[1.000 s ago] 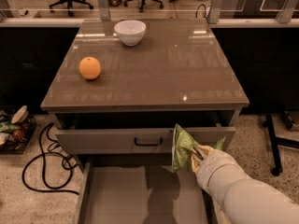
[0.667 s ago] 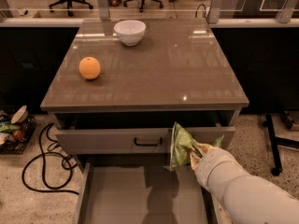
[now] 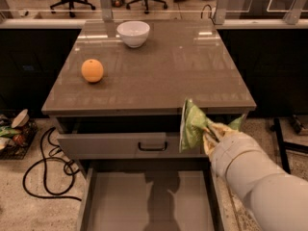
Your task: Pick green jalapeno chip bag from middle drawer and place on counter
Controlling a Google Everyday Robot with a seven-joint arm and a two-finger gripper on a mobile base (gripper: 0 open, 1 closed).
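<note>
The gripper (image 3: 208, 133) is clamped on the green jalapeno chip bag (image 3: 191, 126), holding it upright at the near-right edge of the counter (image 3: 168, 66), above the open middle drawer (image 3: 125, 201). An orange (image 3: 92, 70) sits at the left and a white bowl (image 3: 133, 32) at the back on top.

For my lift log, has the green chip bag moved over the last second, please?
Yes. The green jalapeno chip bag, gripped by the end effector below the counter edge, rose: its top now crosses that edge, previously beneath it.
</note>
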